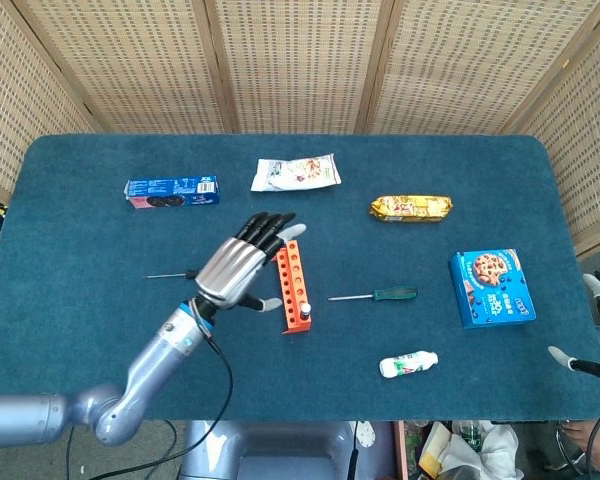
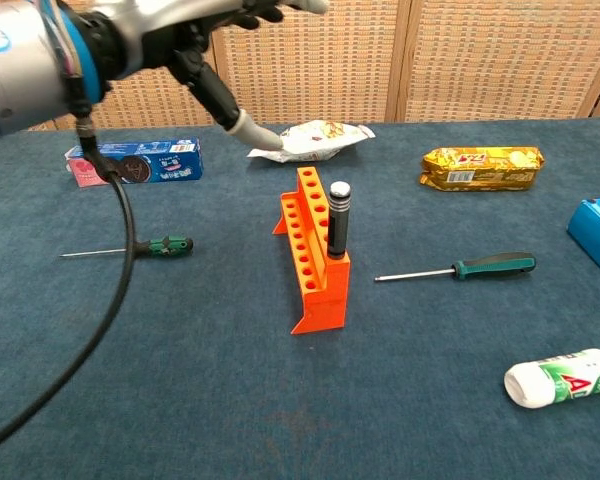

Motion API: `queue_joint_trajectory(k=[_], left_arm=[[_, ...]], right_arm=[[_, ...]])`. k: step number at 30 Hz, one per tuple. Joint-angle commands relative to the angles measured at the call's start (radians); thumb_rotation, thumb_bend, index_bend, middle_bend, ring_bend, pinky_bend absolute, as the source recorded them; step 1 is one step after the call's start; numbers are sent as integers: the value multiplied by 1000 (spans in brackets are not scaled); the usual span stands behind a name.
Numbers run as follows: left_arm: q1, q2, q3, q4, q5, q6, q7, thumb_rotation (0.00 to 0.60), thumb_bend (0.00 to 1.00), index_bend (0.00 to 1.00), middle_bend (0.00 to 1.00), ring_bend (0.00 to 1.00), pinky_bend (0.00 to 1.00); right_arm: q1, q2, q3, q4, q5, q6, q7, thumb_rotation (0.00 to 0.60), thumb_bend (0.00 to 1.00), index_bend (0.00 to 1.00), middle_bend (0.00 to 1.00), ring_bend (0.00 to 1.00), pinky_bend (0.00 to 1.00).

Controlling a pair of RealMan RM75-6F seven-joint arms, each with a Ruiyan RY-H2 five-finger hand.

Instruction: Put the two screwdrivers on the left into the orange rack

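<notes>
I'm hovering my left hand (image 1: 235, 270), fingers spread and holding nothing, left of the orange rack (image 2: 315, 265) where one screwdriver (image 2: 338, 218) is standing, two other screwdrivers (image 2: 130, 247) lying far left and right of the rack.

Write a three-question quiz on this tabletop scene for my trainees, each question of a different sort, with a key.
1. True or false: a black-handled screwdriver stands upright in the orange rack.
2. What does the left hand hold? A) bottle B) nothing C) rack
3. Fill in: the green-handled screwdriver left of the rack lies flat on the ____.

Key: 1 true; 2 B; 3 table.
</notes>
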Motion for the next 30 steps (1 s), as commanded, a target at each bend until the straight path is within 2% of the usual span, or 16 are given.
queue_joint_trajectory(k=[1, 5, 8, 10, 18, 24, 30], left_arm=[[67, 97, 36, 10, -15, 23, -15, 600, 0, 37, 0, 0, 0], [97, 110, 69, 98, -60, -6, -46, 600, 35, 259, 0, 0, 0], [108, 85, 84, 180, -81, -23, -68, 600, 139, 347, 0, 0, 0], [111, 66, 90, 226, -92, -35, -78, 600, 171, 375, 0, 0, 0], [106, -28, 101, 390, -156, -108, -105, 600, 187, 382, 0, 0, 0], [100, -97, 103, 474, -173, -145, -117, 600, 193, 384, 0, 0, 0], [87, -179, 92, 577, -216, -186, -122, 600, 226, 427, 0, 0, 0]], right_arm=[[-1, -1, -3, -6, -5, 4, -7, 600, 0, 0, 0, 0, 0], [-1, -3, -5, -13, -8, 7, -20, 600, 0, 0, 0, 0, 0], [-1, -5, -5, -14, -7, 8, -28, 600, 0, 0, 0, 0, 0], [-1, -6, -6, -15, -6, 7, -31, 600, 0, 0, 0, 0, 0], [4, -8, -4, -12, 6, -5, -37, 600, 0, 0, 0, 0, 0], [6, -6, -3, -8, 9, -11, -27, 600, 0, 0, 0, 0, 0], [6, -4, -4, -6, 7, -14, -18, 600, 0, 0, 0, 0, 0]])
